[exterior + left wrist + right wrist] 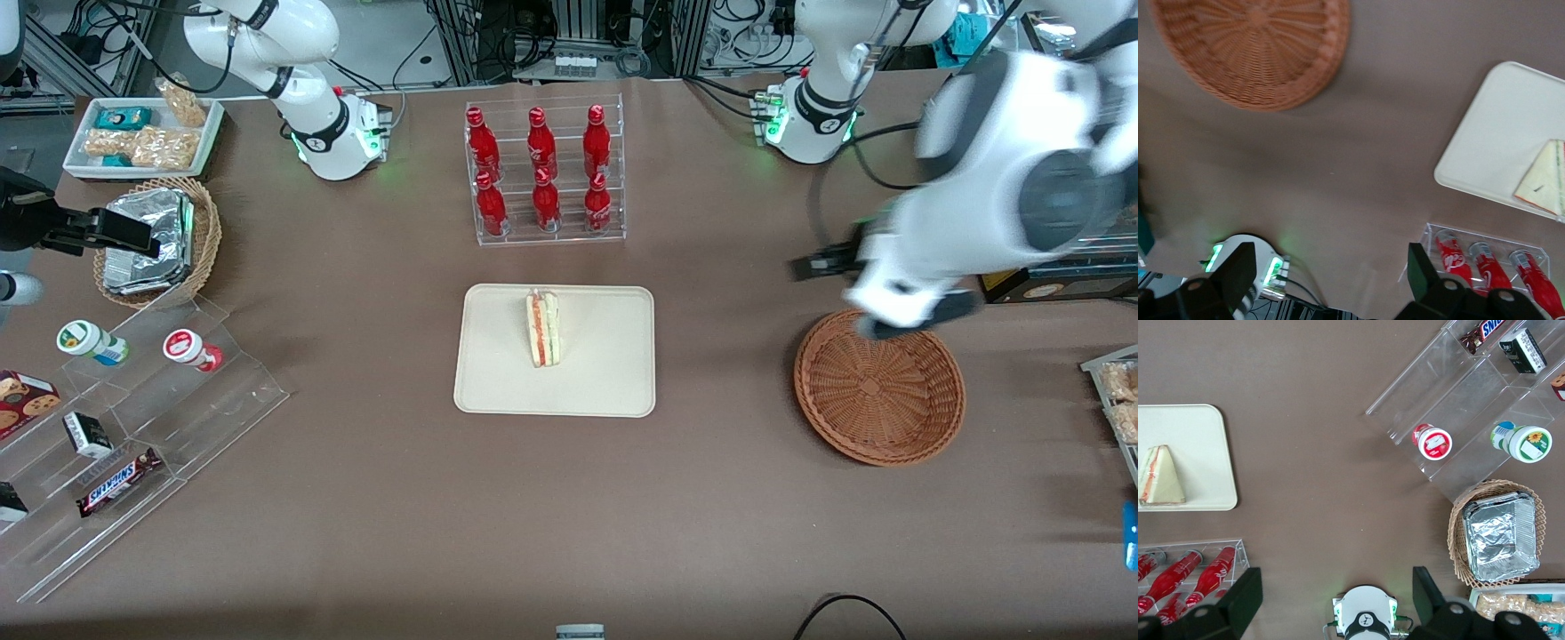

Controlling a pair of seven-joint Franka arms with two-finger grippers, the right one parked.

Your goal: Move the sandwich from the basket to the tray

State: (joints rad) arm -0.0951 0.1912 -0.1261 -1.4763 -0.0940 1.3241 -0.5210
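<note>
The sandwich (542,329), a white wedge with orange and green layers, lies on the cream tray (605,373) at the table's middle. It also shows in the left wrist view (1541,177) on the tray (1498,120), and in the right wrist view (1158,477). The reddish-brown basket (880,391) sits toward the working arm's end and holds nothing; its weave shows in the left wrist view (1251,47). My left gripper (889,307) hangs high above the basket's rim farther from the front camera. It is open and empty (1330,257).
A clear rack of red bottles (542,178) stands farther from the front camera than the tray. Toward the parked arm's end are a tan basket of foil packets (151,240), a white snack tray (142,133) and a clear stepped shelf (133,427).
</note>
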